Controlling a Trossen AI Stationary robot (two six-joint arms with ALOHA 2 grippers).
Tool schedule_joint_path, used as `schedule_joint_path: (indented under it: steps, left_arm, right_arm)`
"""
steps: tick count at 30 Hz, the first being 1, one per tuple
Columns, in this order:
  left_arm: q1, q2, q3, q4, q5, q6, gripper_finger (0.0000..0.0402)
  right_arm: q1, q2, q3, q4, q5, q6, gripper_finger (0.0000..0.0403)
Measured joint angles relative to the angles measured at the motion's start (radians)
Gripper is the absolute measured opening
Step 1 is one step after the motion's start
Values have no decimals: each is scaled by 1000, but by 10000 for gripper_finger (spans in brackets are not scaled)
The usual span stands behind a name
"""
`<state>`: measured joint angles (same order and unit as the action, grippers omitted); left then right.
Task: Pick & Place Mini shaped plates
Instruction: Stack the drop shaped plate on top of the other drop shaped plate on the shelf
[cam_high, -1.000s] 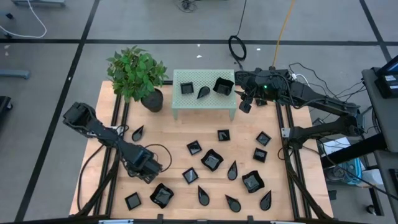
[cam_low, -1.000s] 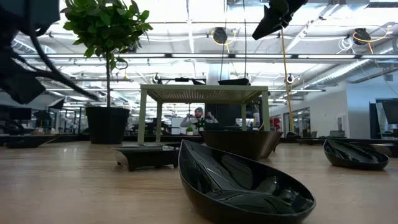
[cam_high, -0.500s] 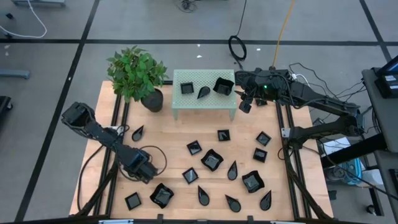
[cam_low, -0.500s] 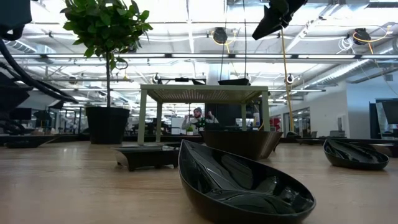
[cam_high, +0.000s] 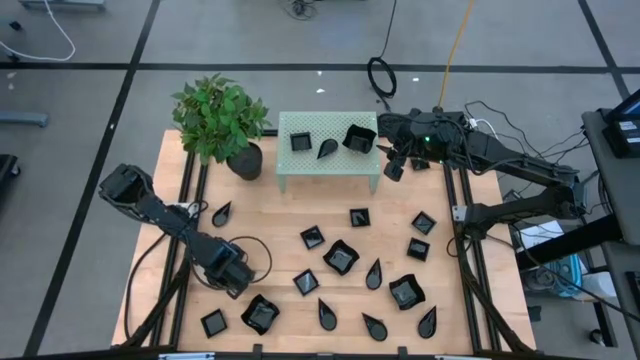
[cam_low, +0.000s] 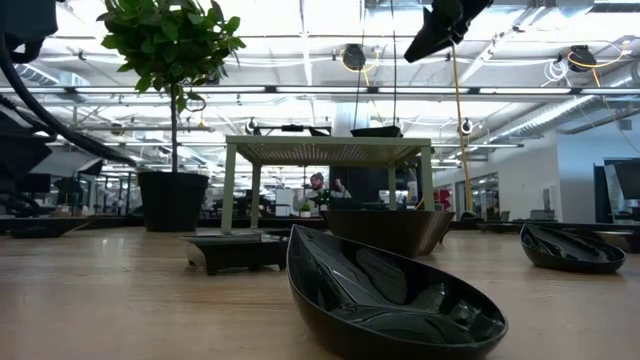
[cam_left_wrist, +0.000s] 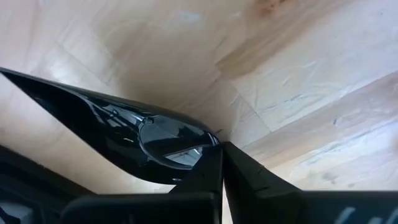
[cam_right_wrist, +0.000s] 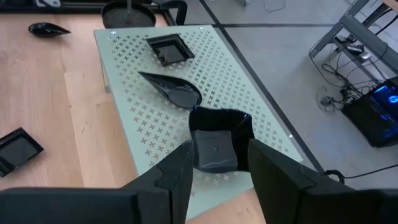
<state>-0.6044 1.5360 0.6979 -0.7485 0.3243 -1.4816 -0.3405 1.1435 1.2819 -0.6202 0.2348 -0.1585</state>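
Jaws of the left gripper (cam_left_wrist: 221, 155) pinch the teardrop plate (cam_left_wrist: 118, 140)'s round end, tip pointing away.

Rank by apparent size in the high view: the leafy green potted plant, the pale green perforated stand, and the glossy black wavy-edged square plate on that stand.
1. Pale green perforated stand.
2. Leafy green potted plant, close behind the stand.
3. Glossy black wavy-edged square plate, clearly smallest.

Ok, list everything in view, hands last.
plates: fifteen, black, spread over the table
plates: three, black, on the stand
teardrop: one, black, at the left hand
stand: one, pale green, table's far edge
plant: one, green, dark pot, beside stand
person: one, far behind table
left hand: shut on teardrop's rim, table's near left
right hand: open, over stand's right end
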Motion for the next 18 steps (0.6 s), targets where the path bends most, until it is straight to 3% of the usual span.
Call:
schedule_joint_path:
  steps: [10, 18]
  left_arm:
    - [113, 0, 0, -16, -23, 335, 6]
    - [256, -1, 1, -11, -140, 646, 7]
  right_arm:
    - [0, 0, 0, 45, 0, -2, 141]
    - [0, 0, 0, 56, 0, 16, 141]
